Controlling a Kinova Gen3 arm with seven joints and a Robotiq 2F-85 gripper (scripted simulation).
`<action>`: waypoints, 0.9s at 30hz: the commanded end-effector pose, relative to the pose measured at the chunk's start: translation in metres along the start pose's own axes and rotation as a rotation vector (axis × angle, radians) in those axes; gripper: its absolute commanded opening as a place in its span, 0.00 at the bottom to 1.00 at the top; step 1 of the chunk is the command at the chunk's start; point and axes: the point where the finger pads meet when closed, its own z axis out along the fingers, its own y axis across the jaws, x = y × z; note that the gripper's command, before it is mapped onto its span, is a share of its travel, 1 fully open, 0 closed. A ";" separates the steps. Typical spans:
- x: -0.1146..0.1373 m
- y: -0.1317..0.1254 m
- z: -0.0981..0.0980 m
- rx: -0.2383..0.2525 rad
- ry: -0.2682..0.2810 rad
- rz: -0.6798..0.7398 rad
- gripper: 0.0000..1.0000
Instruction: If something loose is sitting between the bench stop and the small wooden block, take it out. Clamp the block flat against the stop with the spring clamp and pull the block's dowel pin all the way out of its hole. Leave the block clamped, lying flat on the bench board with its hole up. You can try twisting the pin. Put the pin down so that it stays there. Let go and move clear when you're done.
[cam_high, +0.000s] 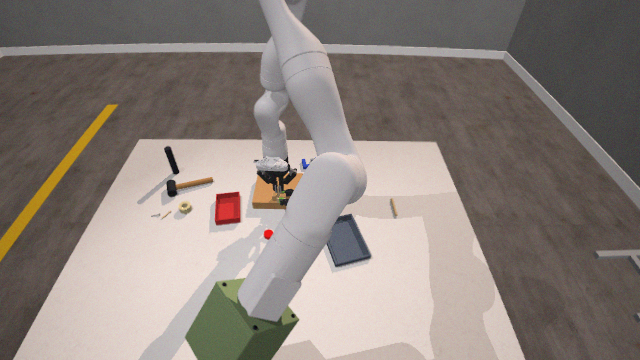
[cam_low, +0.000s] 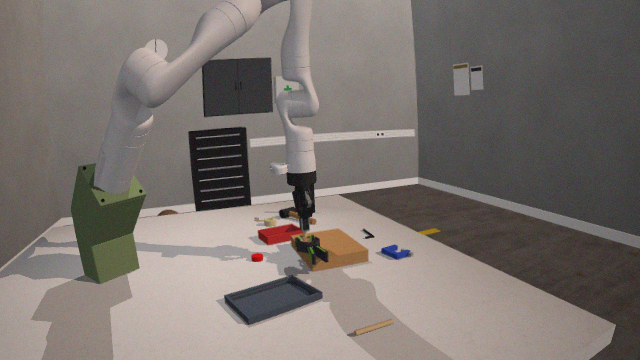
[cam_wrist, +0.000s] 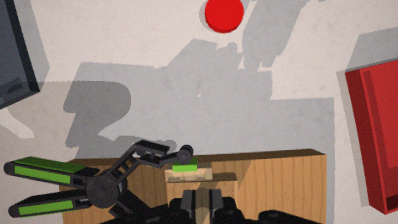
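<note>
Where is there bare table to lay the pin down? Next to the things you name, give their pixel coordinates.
Right of the slate tray (cam_high: 348, 241) (cam_low: 273, 299), short of the loose dowel (cam_high: 394, 207) (cam_low: 374, 327), looks bare. Crowded: the bench board (cam_high: 265, 192) (cam_low: 345, 245) (cam_wrist: 285, 185), under fingers and clamp (cam_low: 311, 247) (cam_wrist: 104, 190).

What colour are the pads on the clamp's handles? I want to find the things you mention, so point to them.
Bright green on the black clamp (cam_low: 309, 246) (cam_wrist: 103, 190); the wrist view shows it best.

Top view: trays, two, one red tray (cam_high: 227, 210) (cam_low: 280, 236) (cam_wrist: 372, 145) left of centre, one dark tray (cam_high: 348, 241) (cam_low: 272, 300) (cam_wrist: 15, 55) right of centre. Hammer (cam_high: 194, 183) (cam_low: 296, 216), one, upper left. Red disc (cam_high: 268, 234) (cam_low: 257, 257) (cam_wrist: 224, 14), one, near centre. Exterior view: wall sheets, two, upper right; one broad sheet (cam_low: 461, 81), one narrow sheet (cam_low: 477, 79). All were counted singly.
</note>
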 end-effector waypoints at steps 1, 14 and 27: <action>0.001 0.000 -0.001 -0.001 0.005 -0.036 0.10; 0.001 0.000 -0.001 -0.002 0.005 -0.240 0.10; 0.001 0.000 -0.001 -0.003 0.005 -0.407 0.10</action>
